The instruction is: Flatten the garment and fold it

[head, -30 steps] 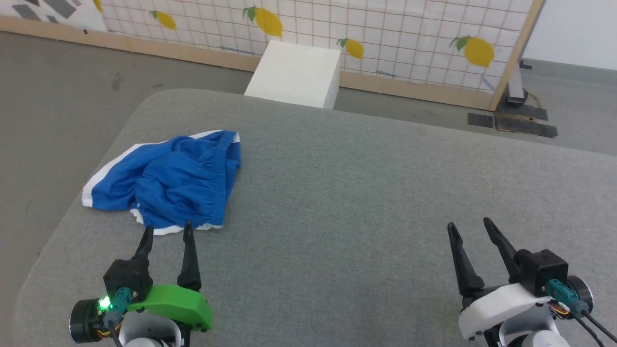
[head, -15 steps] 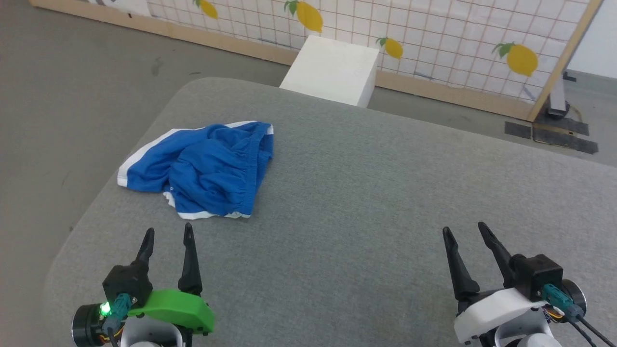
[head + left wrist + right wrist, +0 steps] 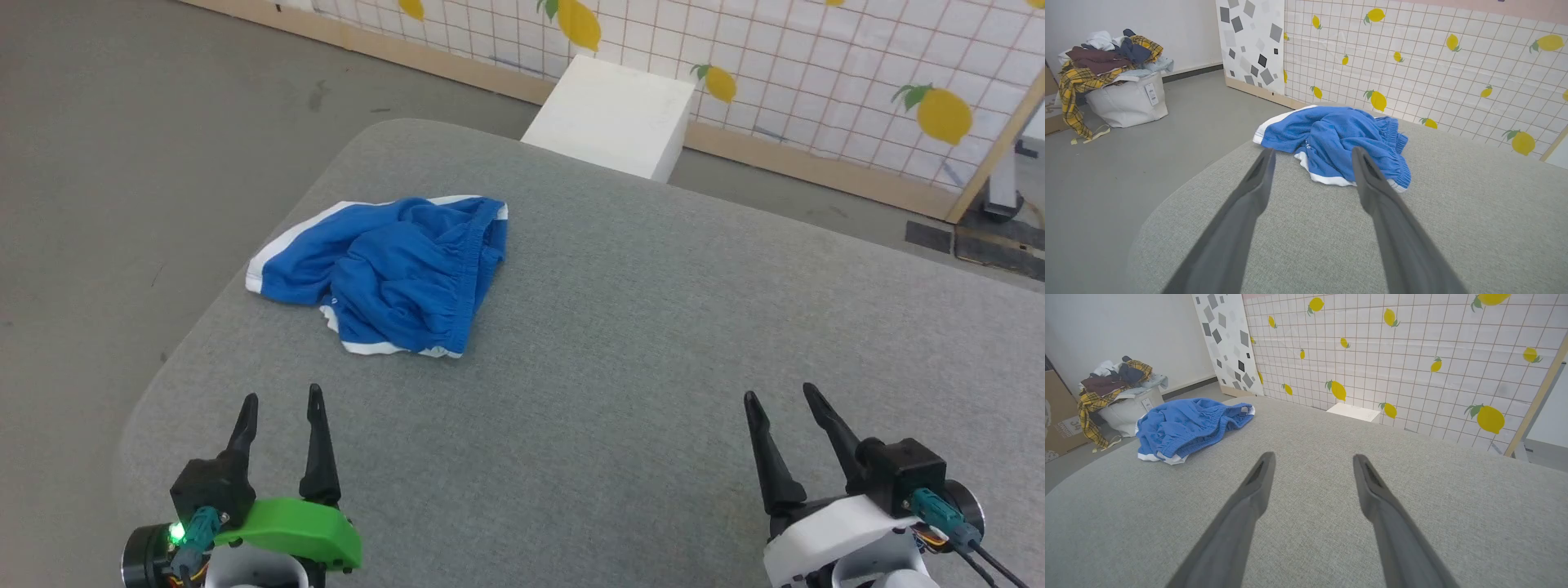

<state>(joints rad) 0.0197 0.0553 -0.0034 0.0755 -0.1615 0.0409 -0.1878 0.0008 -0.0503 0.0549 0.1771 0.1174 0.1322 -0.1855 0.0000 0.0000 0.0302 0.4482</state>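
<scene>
The garment is a pair of bright blue shorts with white trim, lying crumpled near the left far edge of the grey padded table. Its gathered waistband faces right. My left gripper stands open at the lower left, short of the garment, with nothing between its fingers. In the left wrist view the garment lies just beyond the open left gripper. My right gripper is open at the lower right, far from the shorts. From the right wrist the garment shows to the left of the open right gripper.
A white box stands on the floor behind the table, before a lemon-patterned tiled screen. A bag piled with clothes sits on the floor to the left. The table's rounded left corner is near my left gripper.
The head camera has swung, so the whole picture has shifted right. The garment lies as before, and both grippers stay open, holding nothing.
</scene>
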